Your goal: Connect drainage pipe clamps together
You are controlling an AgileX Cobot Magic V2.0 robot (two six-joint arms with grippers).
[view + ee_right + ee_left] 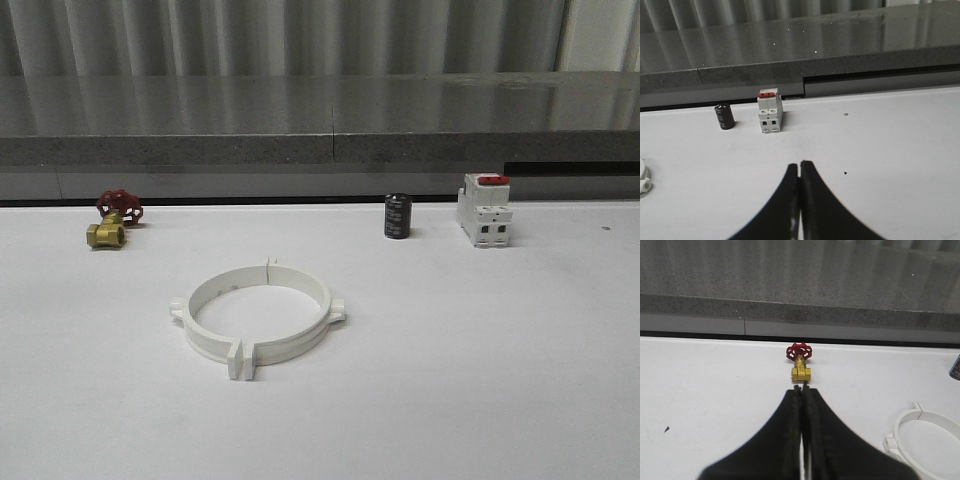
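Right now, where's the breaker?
Front view: the breaker stands at the table's far edge, right of centre, just right of the black cylinder.

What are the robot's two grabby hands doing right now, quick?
Left gripper: closed, holding nothing.
Right gripper: closed, holding nothing.

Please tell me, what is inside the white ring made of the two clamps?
Inside the drainage pipe clamps, seen from the front, there is only bare white table. Nothing stands or lies there. The near wall of the ring hides a thin strip of table directly behind it.
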